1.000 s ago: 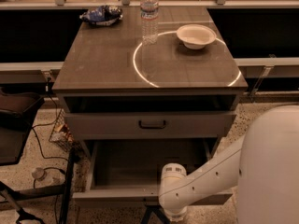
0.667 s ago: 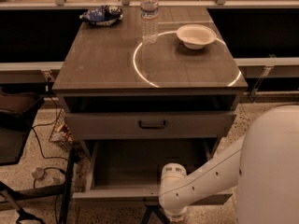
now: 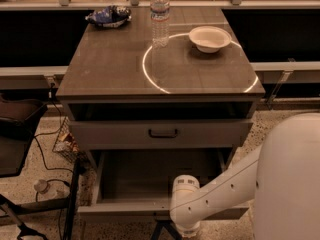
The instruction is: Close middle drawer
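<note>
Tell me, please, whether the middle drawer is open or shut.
Open: the middle drawer is pulled far out, its inside visible below the top drawer. The gripper sits at its front edge.

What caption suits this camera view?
Gripper low at the front of the open middle drawer; water bottle and bowl on cabinet.

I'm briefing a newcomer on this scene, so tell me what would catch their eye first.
The middle drawer stands pulled far out, while the white arm reaches in from the lower right, its tool at the bottom edge before the drawer's front. On the cabinet top a bright ring of light curves past a water bottle and a white bowl.
</note>
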